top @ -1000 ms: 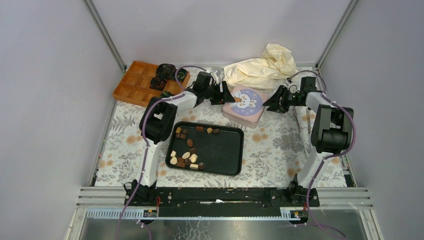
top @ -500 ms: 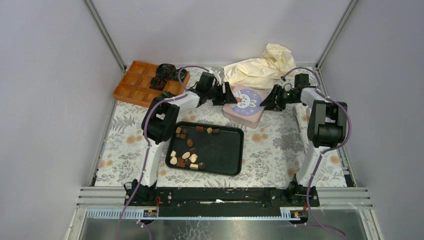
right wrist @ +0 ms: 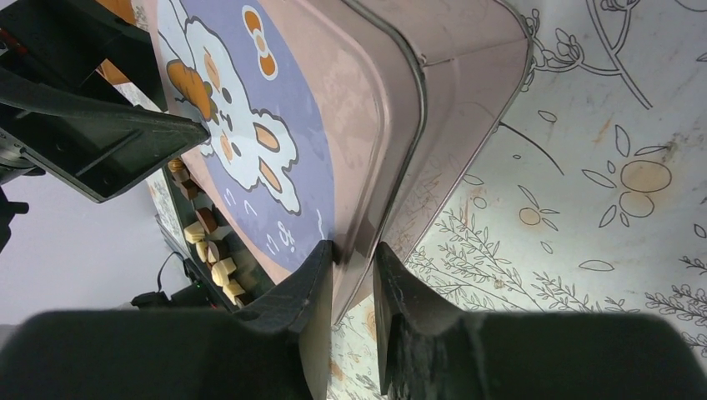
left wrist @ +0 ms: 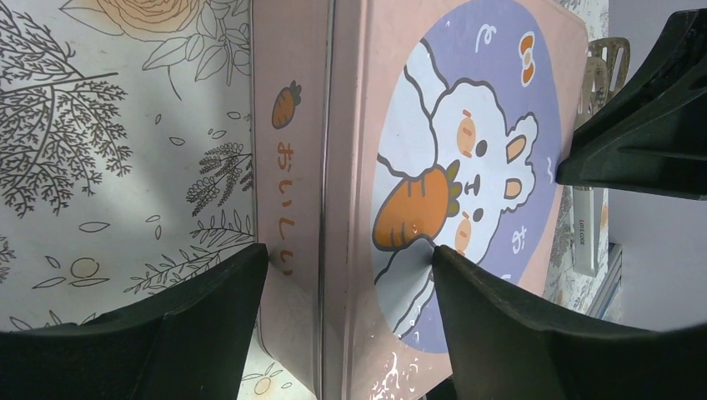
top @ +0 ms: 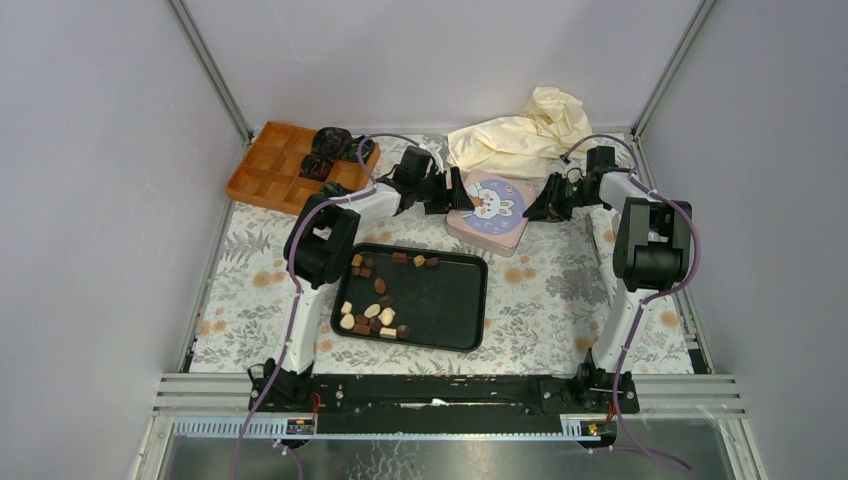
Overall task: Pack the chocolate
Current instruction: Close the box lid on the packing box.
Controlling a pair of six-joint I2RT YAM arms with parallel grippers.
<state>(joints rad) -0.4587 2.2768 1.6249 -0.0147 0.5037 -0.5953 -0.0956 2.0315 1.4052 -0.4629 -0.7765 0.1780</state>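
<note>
The chocolate (top: 375, 310) lies as several brown and cream pieces on a black tray (top: 460, 340); some pieces (right wrist: 215, 250) also show in the right wrist view. Behind the tray stands a pink tin (top: 487, 210) with a bunny lid (left wrist: 467, 125). My left gripper (top: 452, 190) straddles the tin's left edge with its jaws wide, one finger (left wrist: 208, 308) on the side wall and the other on the lid top. My right gripper (top: 540, 208) pinches the rim of the lid (right wrist: 392, 167) at the tin's right edge, its jaws nearly together (right wrist: 354, 250).
An orange compartment box (top: 270, 170) sits at the back left with crumpled black paper cups (top: 328, 150) in it. A cream cloth (top: 525, 135) is heaped behind the tin. Grey walls close in the flower-printed table (top: 560, 290).
My right gripper has moved down onto the tin's right edge and closed on the lid's rim. The left gripper has stayed at the tin's left edge.
</note>
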